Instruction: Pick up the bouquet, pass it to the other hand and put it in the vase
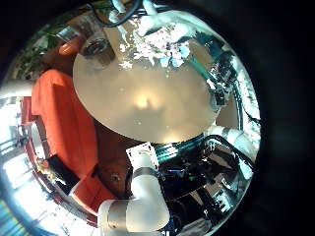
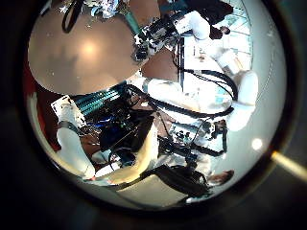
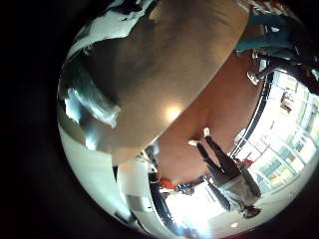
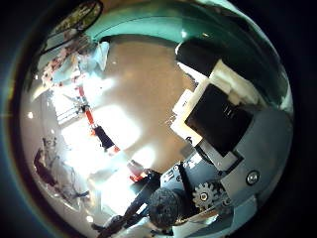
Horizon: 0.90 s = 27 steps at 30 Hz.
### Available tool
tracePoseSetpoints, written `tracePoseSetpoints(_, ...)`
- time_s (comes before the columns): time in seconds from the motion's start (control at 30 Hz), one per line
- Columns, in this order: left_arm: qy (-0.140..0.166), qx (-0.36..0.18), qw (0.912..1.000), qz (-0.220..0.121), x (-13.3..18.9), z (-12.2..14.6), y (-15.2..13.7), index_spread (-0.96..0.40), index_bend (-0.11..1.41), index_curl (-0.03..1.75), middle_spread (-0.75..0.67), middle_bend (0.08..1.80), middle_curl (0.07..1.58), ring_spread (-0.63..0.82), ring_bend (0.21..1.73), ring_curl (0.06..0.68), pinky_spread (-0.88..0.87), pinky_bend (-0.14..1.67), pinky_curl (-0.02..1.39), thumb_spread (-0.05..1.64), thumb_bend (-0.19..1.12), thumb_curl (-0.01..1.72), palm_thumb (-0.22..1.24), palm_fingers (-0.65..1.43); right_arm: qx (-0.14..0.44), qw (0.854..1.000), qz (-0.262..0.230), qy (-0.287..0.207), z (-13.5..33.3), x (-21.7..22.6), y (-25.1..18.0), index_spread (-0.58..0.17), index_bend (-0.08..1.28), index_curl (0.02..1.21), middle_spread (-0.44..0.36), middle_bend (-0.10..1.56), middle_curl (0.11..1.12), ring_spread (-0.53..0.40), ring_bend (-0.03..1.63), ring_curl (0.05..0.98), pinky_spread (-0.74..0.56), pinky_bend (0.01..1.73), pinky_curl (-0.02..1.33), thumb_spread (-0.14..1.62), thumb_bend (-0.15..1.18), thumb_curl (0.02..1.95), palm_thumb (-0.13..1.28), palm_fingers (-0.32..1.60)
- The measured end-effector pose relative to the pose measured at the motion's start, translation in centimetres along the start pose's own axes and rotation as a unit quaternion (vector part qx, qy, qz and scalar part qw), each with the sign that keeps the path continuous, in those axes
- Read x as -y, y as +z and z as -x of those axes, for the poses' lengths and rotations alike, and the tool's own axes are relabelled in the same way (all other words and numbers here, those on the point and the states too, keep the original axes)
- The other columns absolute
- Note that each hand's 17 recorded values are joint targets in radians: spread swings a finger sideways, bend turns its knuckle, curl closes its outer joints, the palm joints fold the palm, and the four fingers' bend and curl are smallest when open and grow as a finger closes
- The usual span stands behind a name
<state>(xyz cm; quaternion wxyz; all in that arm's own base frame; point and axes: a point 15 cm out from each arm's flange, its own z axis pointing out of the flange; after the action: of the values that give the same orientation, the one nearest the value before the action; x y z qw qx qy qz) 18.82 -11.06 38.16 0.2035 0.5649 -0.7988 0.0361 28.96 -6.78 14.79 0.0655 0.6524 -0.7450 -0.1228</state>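
One bouquet (image 1: 157,44) is held up over the round table (image 1: 148,98) by its stem end, in the right hand, just beside the vase (image 1: 98,47) and apart from it. It shows as a loose spray of many small blossoms among leafy stems, held in the air above the tabletop. The vase stands upright near the table's rim and looks glassy, with nothing in it. No print on the bouquet or the vase can be made out from this far.

Only a sliver of the left hand (image 1: 128,8) shows, above the table on the bouquet's side of the vase, so I cannot tell whether it is spread or closed. The right hand (image 4: 213,119) shows over the table and well apart from the vase; it holds the bouquet.
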Motion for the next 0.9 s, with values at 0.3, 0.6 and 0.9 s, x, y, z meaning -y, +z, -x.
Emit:
tracePoseSetpoints(0.3, -0.001, -0.001, 1.0000, -0.001, -0.1, -0.1, -0.2, 0.03, 0.19, 0.40, 0.44, 0.19, 0.31, 0.59, 0.40, 0.207, 0.57, 0.18, 0.24, 1.12, -0.02, 0.30, 0.25, 0.10, -0.019, 0.988, -0.148, 0.037, -2.8, 3.3, -6.3, -0.432, 0.95, 0.94, -0.254, 1.16, 0.89, -0.233, 1.39, 0.564, -0.24, 1.48, 0.34, 0.92, 0.06, 0.61, 1.09, 1.21)
tracePoseSetpoints(0.6, 0.000, -0.002, 1.0000, -0.004, 0.0, -0.2, -0.2, 0.03, 0.19, 0.40, 0.44, 0.19, 0.31, 0.59, 0.40, 0.207, 0.57, 0.18, 0.24, 1.12, -0.02, 0.31, 0.26, 0.11, -0.041, 0.955, -0.287, 0.058, -5.2, 1.8, -17.3, -0.344, 1.08, 0.98, -0.199, 1.27, 0.91, -0.203, 1.45, 0.624, -0.20, 1.50, 0.41, 0.88, 0.05, 0.72, 1.13, 1.16)
tracePoseSetpoints(0.9, -0.004, -0.018, 0.9996, -0.020, 0.3, -0.4, -0.6, 0.03, 0.20, 0.40, 0.44, 0.19, 0.31, 0.58, 0.40, 0.208, 0.56, 0.18, 0.24, 1.12, -0.02, 0.31, 0.26, 0.12, 0.082, 0.920, -0.382, 0.023, -1.3, 0.3, -25.8, -0.283, 1.13, 0.97, -0.163, 1.31, 0.89, -0.186, 1.47, 0.645, -0.19, 1.48, 0.47, 0.86, 0.02, 0.82, 1.13, 1.16)
